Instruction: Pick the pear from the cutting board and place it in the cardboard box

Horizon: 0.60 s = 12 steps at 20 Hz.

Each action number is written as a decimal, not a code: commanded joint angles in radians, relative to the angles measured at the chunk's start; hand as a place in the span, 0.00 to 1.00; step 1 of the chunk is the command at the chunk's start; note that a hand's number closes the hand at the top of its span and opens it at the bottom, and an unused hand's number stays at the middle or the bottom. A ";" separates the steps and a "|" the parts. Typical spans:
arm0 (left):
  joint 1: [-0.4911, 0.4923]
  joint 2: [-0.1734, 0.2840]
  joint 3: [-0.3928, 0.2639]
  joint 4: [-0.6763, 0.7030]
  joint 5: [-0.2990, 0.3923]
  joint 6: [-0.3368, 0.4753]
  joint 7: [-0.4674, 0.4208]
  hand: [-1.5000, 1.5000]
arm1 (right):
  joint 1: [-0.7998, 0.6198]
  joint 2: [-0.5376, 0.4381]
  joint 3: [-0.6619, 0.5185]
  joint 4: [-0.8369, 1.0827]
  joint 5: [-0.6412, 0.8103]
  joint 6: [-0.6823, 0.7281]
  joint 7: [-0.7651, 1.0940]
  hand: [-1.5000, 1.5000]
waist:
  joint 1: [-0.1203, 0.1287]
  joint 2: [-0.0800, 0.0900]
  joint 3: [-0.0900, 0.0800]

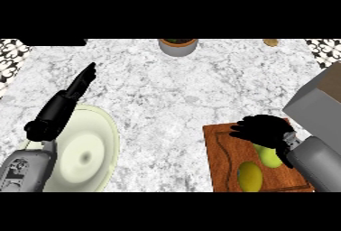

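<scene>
A green pear (269,156) lies on the wooden cutting board (223,155) at the lower right. My right hand (265,130) hovers over the pear's far end, palm down with fingers relaxed and slightly bent, and does not close round it. My wrist hides part of the pear. The cardboard box (318,103) stands at the right edge, just beyond the board. At the left, my left hand (82,81) rests open with straight fingers pointing away from me, above a plate.
A yellow-green fruit (250,176) lies on the board's near part. A pale green plate (90,153) sits at lower left under my left forearm. A grey pot (177,46) and a small brown object (270,42) stand at the far edge.
</scene>
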 commanded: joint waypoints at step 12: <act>0.010 -0.030 0.022 -0.038 -0.020 -0.038 0.040 0.50 | 0.038 0.041 -0.018 0.177 0.118 -0.198 -0.249 1.00 | 0.001 0.000 0.000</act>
